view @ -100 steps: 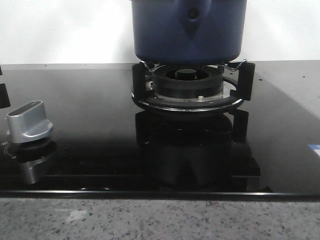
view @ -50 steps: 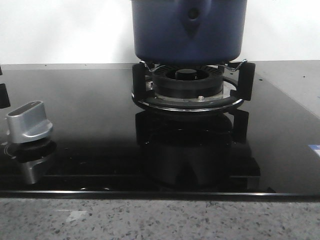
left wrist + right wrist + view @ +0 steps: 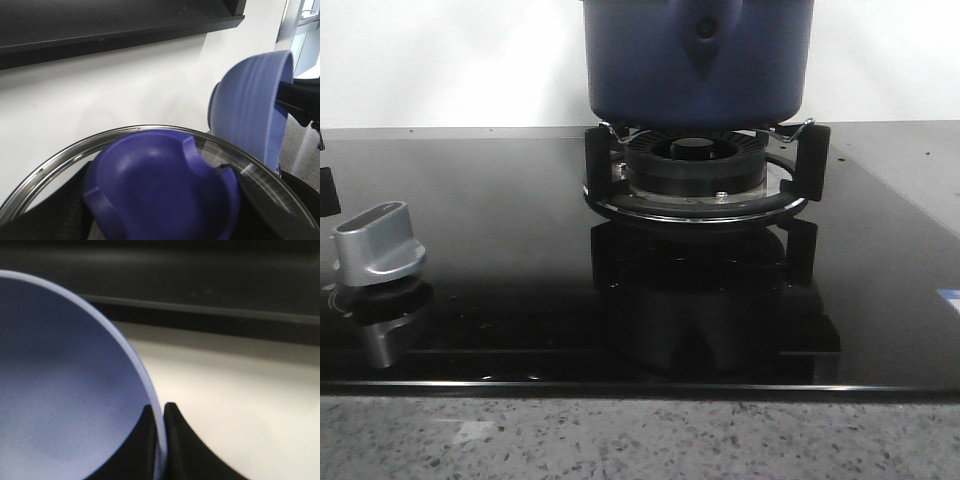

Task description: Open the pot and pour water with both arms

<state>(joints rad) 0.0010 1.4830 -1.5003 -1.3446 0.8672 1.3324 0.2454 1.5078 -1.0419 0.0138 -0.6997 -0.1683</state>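
Note:
The dark navy pot (image 3: 698, 60) stands on the burner in the front view; its top is cut off by the frame and no gripper shows there. In the left wrist view my left gripper (image 3: 160, 222) is shut on the blue knob (image 3: 160, 190) of a glass lid (image 3: 60, 157), held up in front of a white wall. A small lighter blue bowl (image 3: 247, 110) hangs tilted beside the lid, held by my right gripper (image 3: 300, 107). In the right wrist view my right gripper (image 3: 160, 410) pinches the bowl's rim (image 3: 60, 390).
The black burner grate (image 3: 700, 175) sits on a glossy black glass hob (image 3: 500, 220). A silver control knob (image 3: 378, 245) stands at the hob's near left. A speckled granite counter edge (image 3: 620, 440) runs along the front. A white wall is behind.

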